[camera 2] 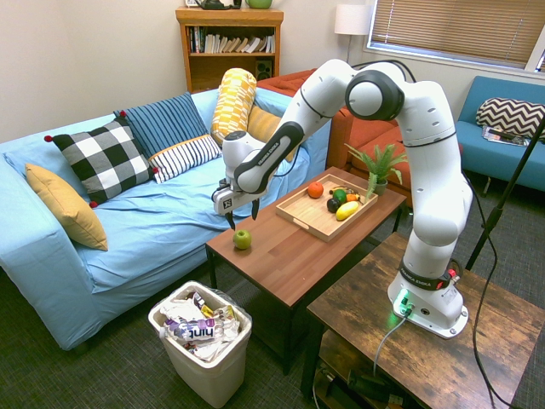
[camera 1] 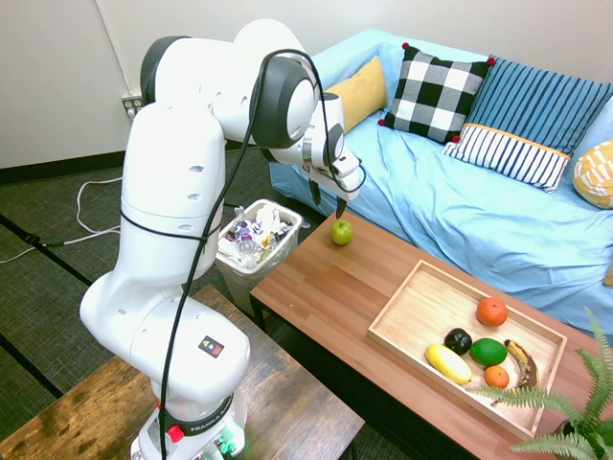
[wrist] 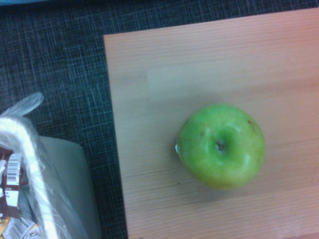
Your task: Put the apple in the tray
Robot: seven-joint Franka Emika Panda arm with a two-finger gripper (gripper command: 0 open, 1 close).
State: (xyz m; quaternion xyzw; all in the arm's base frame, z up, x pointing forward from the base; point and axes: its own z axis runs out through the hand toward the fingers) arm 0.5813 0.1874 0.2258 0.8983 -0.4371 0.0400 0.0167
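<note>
Apple [camera 1: 341, 232] sits alone on the table [camera 1: 326, 287], left of centre in the first exterior view, close to the table's far corner and well apart from the tray [camera 1: 412, 289], which lies toward the lower right with other fruit in it. Tool [camera 1: 328, 205] hangs just above the apple, pointing straight down, its fingers spread and empty; no contact shows yet. In the wrist view the apple lies right of centre, stem up, on bare wood near the table's edge, with a bin [wrist: 30, 184] at lower left. My reading is that the reach-and-grasp step is in hand. Next, the tool probably needs to sink until the fingers straddle the apple's widest part, close gently, then lift and carry it across to the tray.
</note>
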